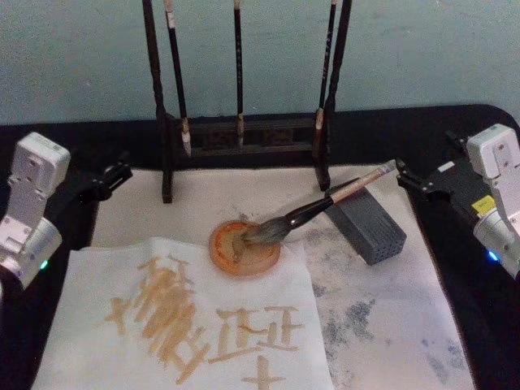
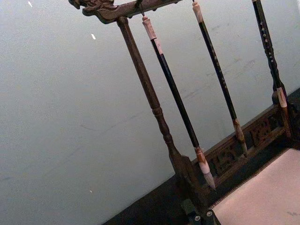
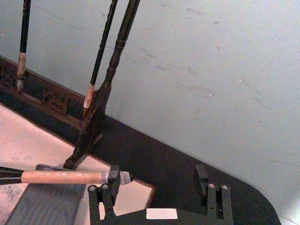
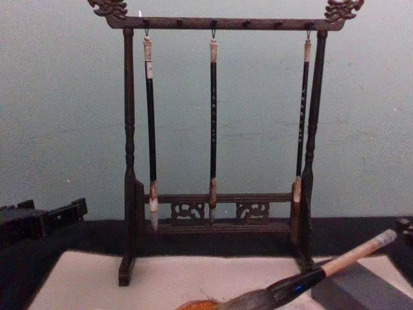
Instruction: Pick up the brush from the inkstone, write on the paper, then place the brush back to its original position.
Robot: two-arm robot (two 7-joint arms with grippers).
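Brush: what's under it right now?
The brush has its bristles lying on the round orange inkstone, and its shaft is propped on the grey block. The cream paper lies beneath them. The inkstone surface under the bristles is covered.

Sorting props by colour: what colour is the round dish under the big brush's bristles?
The round inkstone dish is orange-brown, seen best in the head view.
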